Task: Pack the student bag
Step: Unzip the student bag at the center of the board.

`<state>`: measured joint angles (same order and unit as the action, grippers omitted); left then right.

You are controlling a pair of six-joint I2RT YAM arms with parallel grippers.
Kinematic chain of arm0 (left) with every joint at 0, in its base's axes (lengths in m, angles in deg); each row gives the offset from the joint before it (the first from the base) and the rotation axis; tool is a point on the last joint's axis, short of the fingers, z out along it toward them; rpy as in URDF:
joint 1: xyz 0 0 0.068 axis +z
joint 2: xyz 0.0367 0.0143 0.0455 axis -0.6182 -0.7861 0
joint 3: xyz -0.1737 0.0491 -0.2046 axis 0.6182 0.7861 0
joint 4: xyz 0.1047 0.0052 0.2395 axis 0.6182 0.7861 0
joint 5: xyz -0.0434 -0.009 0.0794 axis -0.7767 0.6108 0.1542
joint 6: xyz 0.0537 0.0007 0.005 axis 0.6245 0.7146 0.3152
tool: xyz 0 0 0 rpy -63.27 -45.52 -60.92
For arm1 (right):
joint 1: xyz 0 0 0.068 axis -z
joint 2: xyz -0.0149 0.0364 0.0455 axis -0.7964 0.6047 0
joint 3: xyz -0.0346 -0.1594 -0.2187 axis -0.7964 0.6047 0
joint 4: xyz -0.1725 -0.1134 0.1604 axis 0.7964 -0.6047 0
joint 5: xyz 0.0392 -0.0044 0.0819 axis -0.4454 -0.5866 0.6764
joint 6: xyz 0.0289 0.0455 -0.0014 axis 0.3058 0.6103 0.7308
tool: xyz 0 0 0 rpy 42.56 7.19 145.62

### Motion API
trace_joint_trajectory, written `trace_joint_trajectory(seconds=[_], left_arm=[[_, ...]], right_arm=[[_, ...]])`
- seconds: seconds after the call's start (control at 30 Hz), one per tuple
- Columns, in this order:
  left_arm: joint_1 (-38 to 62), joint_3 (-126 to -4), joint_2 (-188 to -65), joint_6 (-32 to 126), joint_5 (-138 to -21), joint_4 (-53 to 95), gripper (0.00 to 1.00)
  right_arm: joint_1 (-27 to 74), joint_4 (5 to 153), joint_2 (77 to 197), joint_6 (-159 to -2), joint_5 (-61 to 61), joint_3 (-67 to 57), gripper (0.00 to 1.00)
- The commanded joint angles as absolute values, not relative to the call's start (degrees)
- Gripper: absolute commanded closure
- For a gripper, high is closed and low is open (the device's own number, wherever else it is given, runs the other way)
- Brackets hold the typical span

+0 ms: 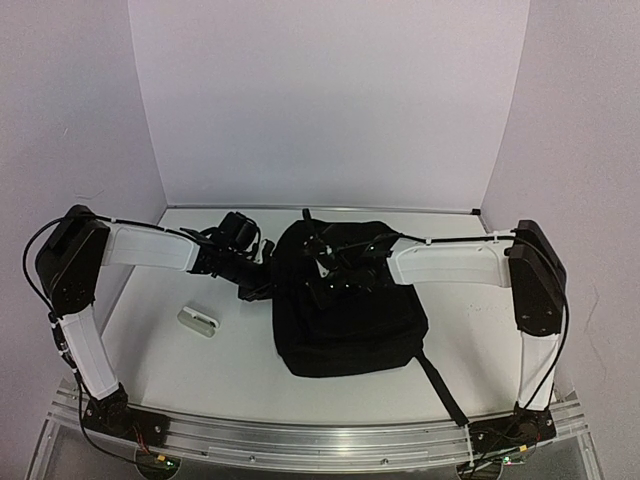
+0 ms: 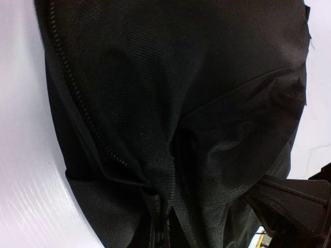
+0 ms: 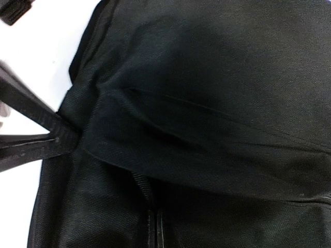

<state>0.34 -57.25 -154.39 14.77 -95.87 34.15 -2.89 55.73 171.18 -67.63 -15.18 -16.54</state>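
A: What's around the table (image 1: pixel 200 370)?
B: I'm boxed in. Pale back wall (image 1: pixel 330 100) behind it, left wall (image 1: pixel 70 100) and right wall (image 1: pixel 590 100) flanking. Top white, evenly lit. Aluminium rail (image 1: pixel 320 440) along its near edge.

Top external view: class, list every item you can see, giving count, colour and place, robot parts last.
student bag: one, black, middle of table, strap trailing toward near edge
small object: one, whitish-grey, on table left of bag; too small to identify
table: one, white
rail: one, silver, near edge
left gripper: one, black, shut on bag's left edge
right gripper: one, black, shut on bag's upper fabric
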Motion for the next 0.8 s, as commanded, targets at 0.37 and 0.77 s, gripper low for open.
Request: trace_joint_trajectory(seconds=[0.37,0.77], left_arm=[[2.14,-55.55,-149.12,21.49,-92.19,37.14,1.0],[1.89,-48.71,-144.71,27.85,-104.04,32.71,1.0]], right_arm=[[4.15,42.93,158.73,-47.79,-42.33,-8.33,1.0],[12.5,47.07,155.02,-51.52,-38.25,-3.6,1.0]])
